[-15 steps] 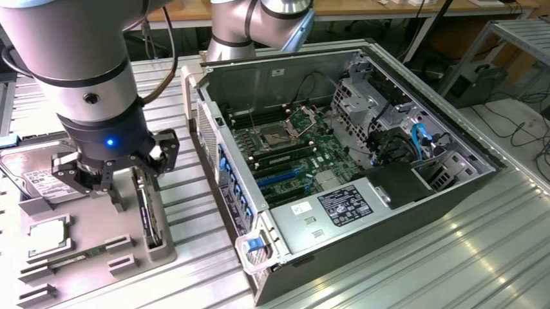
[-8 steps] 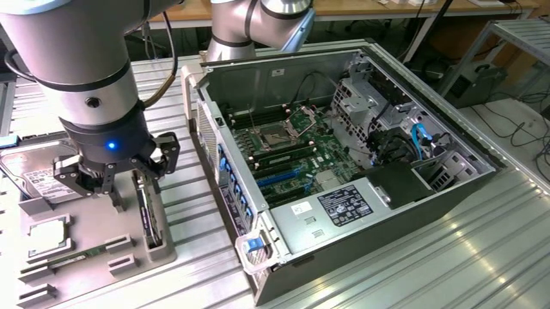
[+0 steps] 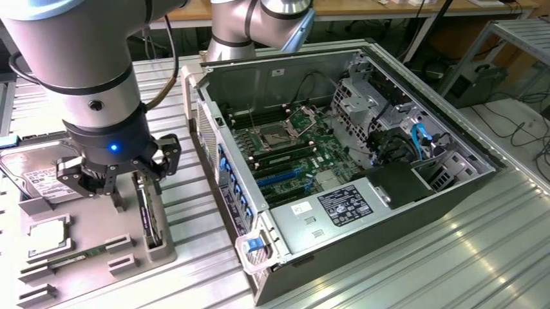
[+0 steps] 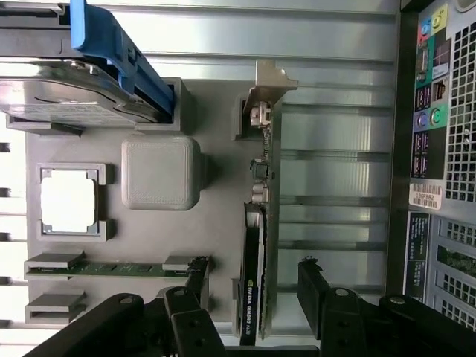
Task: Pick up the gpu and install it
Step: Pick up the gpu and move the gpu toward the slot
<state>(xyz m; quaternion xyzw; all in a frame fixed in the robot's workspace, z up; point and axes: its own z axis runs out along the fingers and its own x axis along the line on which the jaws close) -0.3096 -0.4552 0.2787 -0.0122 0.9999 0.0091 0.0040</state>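
gripper (image 4: 253,266) fingers spread wide, straddling gpu (image 4: 262,186), gpu upright on edge in gray tray (image 4: 219,223), hard drive (image 4: 67,100), CPU (image 4: 69,207) and memory stick (image 4: 97,266) alongside, open PC case (image 3: 344,161) nearby, slatted metal table (image 3: 464,257)

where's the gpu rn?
The gpu stands on edge in the grey tray at the exterior view's left, beside the open PC case, right below the open gripper.
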